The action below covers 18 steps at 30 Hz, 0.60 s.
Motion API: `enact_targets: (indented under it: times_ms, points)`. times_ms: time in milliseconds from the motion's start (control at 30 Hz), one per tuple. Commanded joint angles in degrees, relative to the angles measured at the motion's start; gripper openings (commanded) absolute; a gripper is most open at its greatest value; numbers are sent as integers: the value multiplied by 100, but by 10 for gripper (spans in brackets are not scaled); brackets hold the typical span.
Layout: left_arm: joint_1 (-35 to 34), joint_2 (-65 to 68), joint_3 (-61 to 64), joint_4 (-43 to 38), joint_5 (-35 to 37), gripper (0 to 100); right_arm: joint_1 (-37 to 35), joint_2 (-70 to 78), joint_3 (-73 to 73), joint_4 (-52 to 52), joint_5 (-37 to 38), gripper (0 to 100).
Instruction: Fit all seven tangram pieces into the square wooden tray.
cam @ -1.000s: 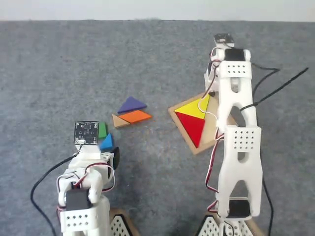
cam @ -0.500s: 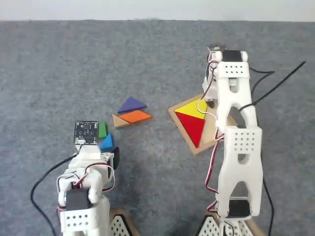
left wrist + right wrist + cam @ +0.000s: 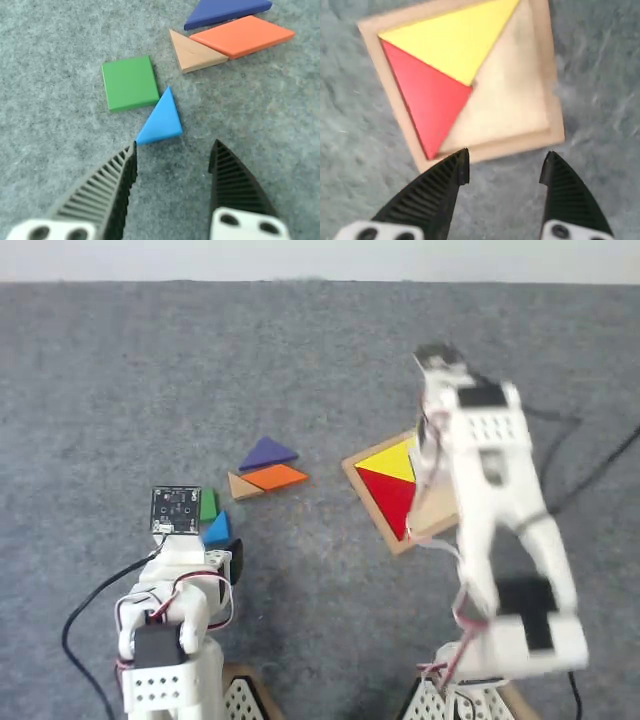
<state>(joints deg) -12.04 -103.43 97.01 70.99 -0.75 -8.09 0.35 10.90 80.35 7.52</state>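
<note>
Two pieces sit in the tray point(image 3: 520, 144), five lie on the grey bench point(image 3: 120, 360).
The tray is a light wooden square with a yellow triangle point(image 3: 455, 42) and a red triangle point(image 3: 427, 102) touching inside it. The right claw point(image 3: 507, 152) hangs over it, apart and holding nothing. The left claw point(image 3: 175, 146), apart too, is just by the blue triangle point(image 3: 162, 122), near the green square point(image 3: 130, 82), tan triangle point(image 3: 195, 52), orange piece point(image 3: 242, 36) and dark blue triangle point(image 3: 227, 11).

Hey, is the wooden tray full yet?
Not full: the tray holds just a yellow triangle and a red triangle; bare wood remains.
</note>
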Motion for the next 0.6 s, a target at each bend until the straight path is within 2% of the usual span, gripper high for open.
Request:
enact_targets:
  times_ms: [0, 100, 167, 333, 367, 500, 567]
  points:
    - [-9, -105, -57, 26, -26, 234, 646, -1824, 2462, -927, 132, 251]
    - [9, -105, -57, 26, -44, 234, 1332, -2615, 3411, -998, 211, 251]
    - [26, -105, -66, 0, -44, 235, 1886, -2993, 3877, -1059, 571, 251]
    - [-44, -105, -84, -185, -105, 235, 3125, -3600, 4897, -1736, 949, 251]
    - [-185, -105, -84, -352, -325, 235, 3231, -3618, 5064, -1859, 958, 251]
    - [-624, -105, -180, -1266, -2101, 232, 3266, -3503, 5582, -2211, 1204, 252]
    - [-782, -97, -365, -1477, -2374, 232, 3275, -3398, 5679, -2325, 1213, 252]
